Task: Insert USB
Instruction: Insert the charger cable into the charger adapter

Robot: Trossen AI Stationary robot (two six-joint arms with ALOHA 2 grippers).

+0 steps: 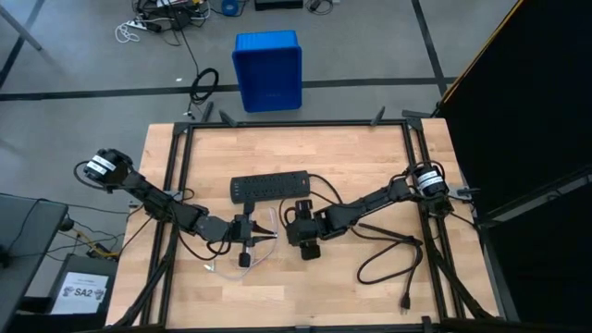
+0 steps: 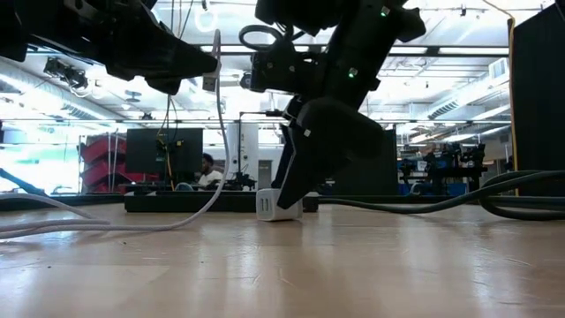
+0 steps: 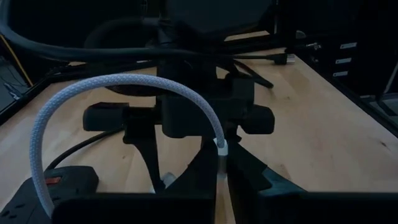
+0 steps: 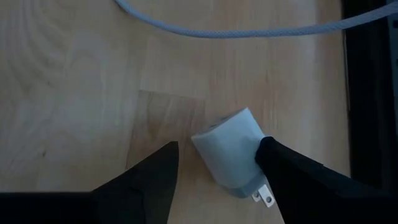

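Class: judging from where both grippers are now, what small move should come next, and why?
Probably close the right gripper on the white adapter: its open fingers straddle it, one touching, the other apart. The left gripper already holds the USB cable's plug raised, so the adapter needs steadying first.

The left claw [image 3: 221, 171] is closed on the plug end of the USB [image 3: 112, 87], whose whitish braided cable rises from the dark fingers [image 3: 193, 183], arches over and drops toward a black power strip [image 3: 53, 180] with a red switch. Just beyond, the other arm's dark claw [image 3: 186, 118] hangs over the wooden desk [image 3: 323, 124]. A thick black cord [image 3: 74, 53] crosses farther back, its pronged plug [image 3: 281, 57] lying on the desk.
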